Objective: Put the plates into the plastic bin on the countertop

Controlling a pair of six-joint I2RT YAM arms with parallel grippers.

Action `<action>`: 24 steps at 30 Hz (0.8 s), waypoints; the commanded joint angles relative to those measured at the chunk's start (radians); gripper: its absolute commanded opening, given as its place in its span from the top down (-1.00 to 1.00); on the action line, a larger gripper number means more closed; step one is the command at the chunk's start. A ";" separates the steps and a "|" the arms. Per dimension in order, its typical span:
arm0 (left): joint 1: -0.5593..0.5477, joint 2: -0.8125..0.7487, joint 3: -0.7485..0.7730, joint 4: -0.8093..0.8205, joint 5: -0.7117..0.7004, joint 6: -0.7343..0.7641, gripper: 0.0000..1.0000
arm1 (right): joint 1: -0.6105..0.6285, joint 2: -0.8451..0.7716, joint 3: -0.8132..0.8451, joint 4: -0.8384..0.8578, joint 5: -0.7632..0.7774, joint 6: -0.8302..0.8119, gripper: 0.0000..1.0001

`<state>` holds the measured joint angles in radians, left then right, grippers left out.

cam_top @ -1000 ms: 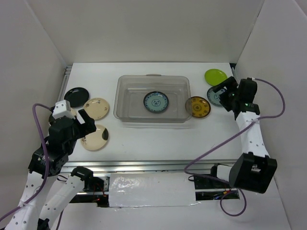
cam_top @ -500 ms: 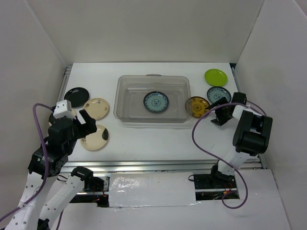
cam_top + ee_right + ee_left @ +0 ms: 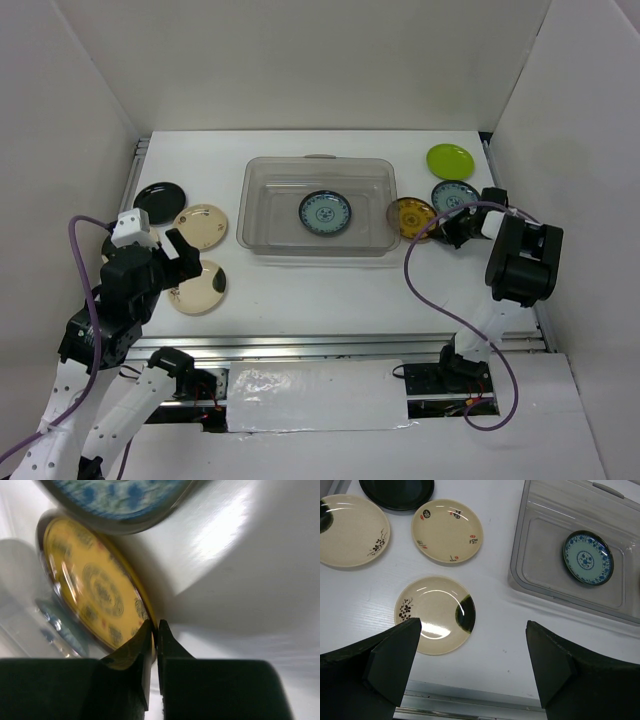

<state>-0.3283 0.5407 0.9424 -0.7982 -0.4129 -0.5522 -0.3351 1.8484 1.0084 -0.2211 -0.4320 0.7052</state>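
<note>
The clear plastic bin (image 3: 318,162) stands mid-table on the white countertop (image 3: 300,300) with one teal-patterned plate (image 3: 325,212) inside. My right gripper (image 3: 447,228) is shut on the right rim of the yellow-brown plate (image 3: 408,216), which lies just right of the bin. The wrist view shows both jaws pinching that rim (image 3: 154,625) of the yellow-brown plate (image 3: 90,590). A second teal plate (image 3: 453,193) and a lime green plate (image 3: 450,158) lie behind it. My left gripper (image 3: 472,625) hangs open over the cream plate with a black patch (image 3: 435,614).
At the left lie a black plate (image 3: 158,200), a cream plate (image 3: 201,225) and another cream plate (image 3: 350,530) partly under my left arm. A metal rail (image 3: 300,345) runs along the near edge. White walls close in on both sides and the back.
My right gripper swung from over the teal plate down to the yellow-brown plate's right edge and shut on its rim. The left arm has not moved.
</note>
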 commanded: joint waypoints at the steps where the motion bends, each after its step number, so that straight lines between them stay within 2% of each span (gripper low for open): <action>1: -0.003 -0.008 0.001 0.040 0.005 0.015 -0.99 | 0.011 0.012 0.022 -0.040 0.032 -0.018 1.00; 5: -0.003 -0.007 -0.001 0.042 0.006 0.014 -0.99 | 0.015 -0.105 -0.065 -0.054 0.076 -0.019 1.00; 10: -0.003 -0.008 -0.001 0.039 0.003 0.014 -0.99 | 0.005 -0.496 -0.182 -0.105 0.165 -0.033 1.00; 14: -0.005 -0.005 -0.001 0.040 0.000 0.011 -0.99 | -0.002 -0.671 -0.096 -0.228 0.275 -0.035 1.00; 16: -0.005 -0.005 -0.001 0.039 -0.001 0.011 -0.99 | 0.033 -0.715 -0.036 -0.253 0.295 -0.030 1.00; 19: -0.003 -0.005 -0.001 0.039 -0.001 0.012 -0.99 | 0.180 -0.666 0.051 -0.241 0.228 -0.032 1.00; 22: -0.003 -0.002 -0.001 0.037 -0.004 0.008 -0.99 | 0.330 -0.397 0.206 -0.261 0.061 -0.056 1.00; 24: -0.003 -0.002 0.001 0.037 -0.009 0.005 -0.99 | 0.413 -0.290 0.331 -0.291 0.024 -0.075 1.00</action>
<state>-0.3290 0.5400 0.9424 -0.7982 -0.4133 -0.5526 -0.0238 1.3830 1.2186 -0.4652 -0.2840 0.6636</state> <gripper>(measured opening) 0.993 0.026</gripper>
